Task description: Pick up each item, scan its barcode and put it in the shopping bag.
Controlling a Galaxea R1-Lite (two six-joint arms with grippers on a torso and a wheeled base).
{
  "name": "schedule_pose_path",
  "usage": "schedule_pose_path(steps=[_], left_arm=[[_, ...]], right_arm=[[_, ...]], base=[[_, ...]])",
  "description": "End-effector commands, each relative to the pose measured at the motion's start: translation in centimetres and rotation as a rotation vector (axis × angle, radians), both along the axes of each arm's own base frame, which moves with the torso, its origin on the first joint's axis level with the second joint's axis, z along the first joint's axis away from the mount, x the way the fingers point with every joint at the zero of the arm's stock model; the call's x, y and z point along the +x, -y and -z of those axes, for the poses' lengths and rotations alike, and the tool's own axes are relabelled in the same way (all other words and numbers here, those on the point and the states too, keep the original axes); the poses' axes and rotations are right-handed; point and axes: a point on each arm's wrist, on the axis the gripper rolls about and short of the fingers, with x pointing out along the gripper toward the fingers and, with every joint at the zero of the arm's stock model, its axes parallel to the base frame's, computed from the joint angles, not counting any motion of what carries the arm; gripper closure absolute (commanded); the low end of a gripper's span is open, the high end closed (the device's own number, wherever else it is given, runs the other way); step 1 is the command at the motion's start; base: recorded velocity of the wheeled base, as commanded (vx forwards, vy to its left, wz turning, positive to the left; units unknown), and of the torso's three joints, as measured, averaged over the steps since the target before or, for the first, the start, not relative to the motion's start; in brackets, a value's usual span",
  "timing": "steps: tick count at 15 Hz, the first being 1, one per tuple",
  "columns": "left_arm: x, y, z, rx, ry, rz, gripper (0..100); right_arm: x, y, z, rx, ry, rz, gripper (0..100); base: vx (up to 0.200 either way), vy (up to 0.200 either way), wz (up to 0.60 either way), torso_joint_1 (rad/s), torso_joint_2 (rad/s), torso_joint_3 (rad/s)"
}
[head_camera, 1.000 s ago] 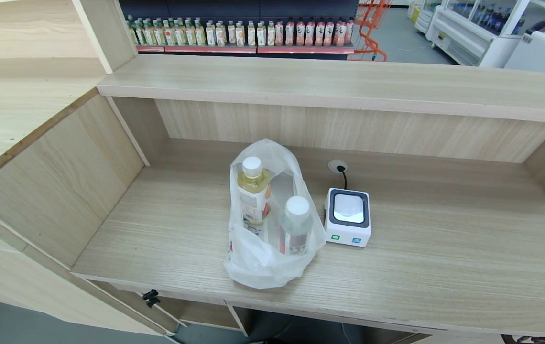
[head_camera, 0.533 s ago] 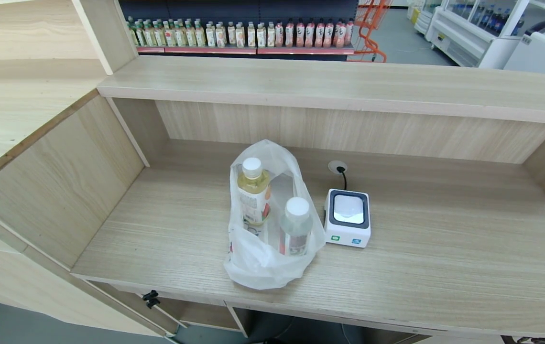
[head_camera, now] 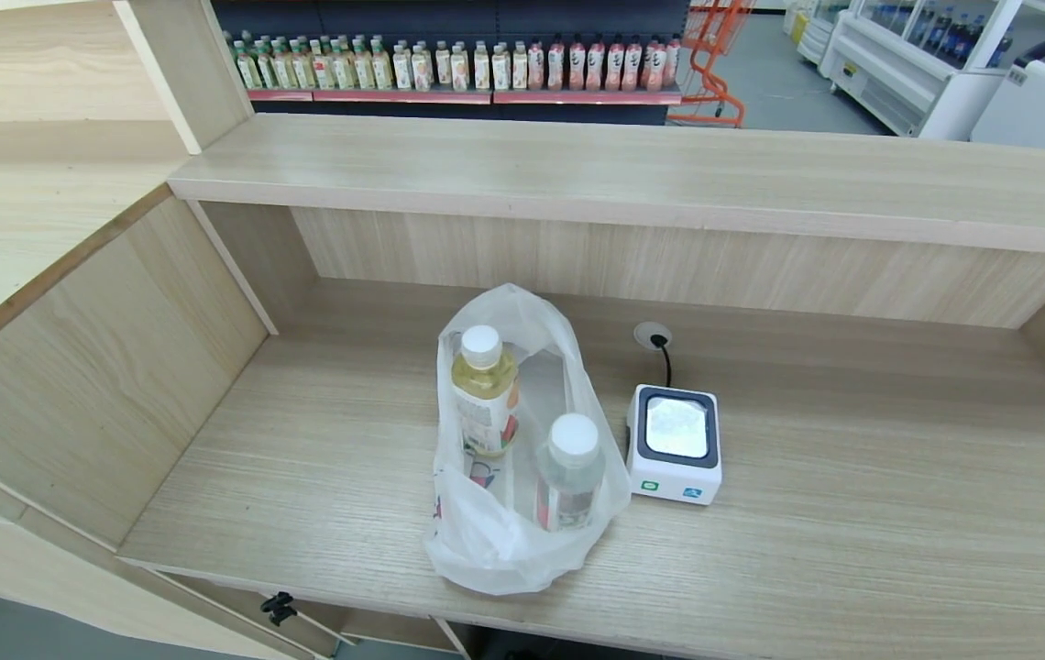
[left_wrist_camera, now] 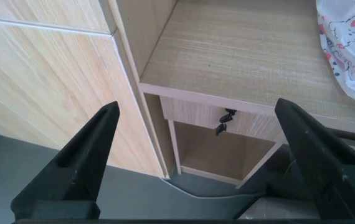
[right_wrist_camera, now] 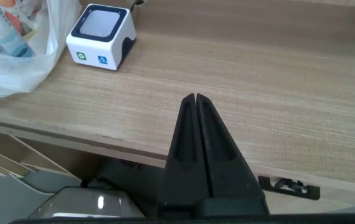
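A white plastic shopping bag (head_camera: 504, 541) stands on the wooden counter (head_camera: 852, 513) with two bottles upright inside: a yellow-drink bottle (head_camera: 484, 390) at the back and a clear bottle (head_camera: 570, 469) in front. The white barcode scanner (head_camera: 675, 443) sits just right of the bag. My left gripper (left_wrist_camera: 196, 155) is open, held off the counter's front left corner, with the bag's edge (left_wrist_camera: 349, 50) beyond it. My right gripper (right_wrist_camera: 195, 99) is shut on nothing, held above the counter's front edge, right of the scanner (right_wrist_camera: 100, 36) and the bag (right_wrist_camera: 15, 62).
A raised shelf (head_camera: 632, 174) runs over the back of the counter, and wooden side panels (head_camera: 101, 367) wall it on the left. A cable (head_camera: 665, 357) runs from the scanner to a hole in the counter. A key (left_wrist_camera: 225, 121) hangs in a drawer below.
The whole head view has shifted down and spread slightly, so the camera moved. The bag, bottles and scanner keep their places on the counter.
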Motion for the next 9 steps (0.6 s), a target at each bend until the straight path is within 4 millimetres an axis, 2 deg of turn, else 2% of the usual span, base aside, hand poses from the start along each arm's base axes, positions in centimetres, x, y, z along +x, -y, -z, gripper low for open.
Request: schedule_pose_path(steps=[1,9], left_arm=[[0.0,0.0,0.0,0.0,0.0,-0.001,0],[0.0,0.0,0.0,0.0,0.0,-0.001,0]], right_arm=[[0.03,0.0,-0.01,-0.002,-0.003,0.0,100],[0.03,0.0,-0.01,-0.002,-0.003,0.0,100]], base=[[0.0,0.0,0.0,0.0,0.0,0.0],[0.0,0.0,0.0,0.0,0.0,0.0]])
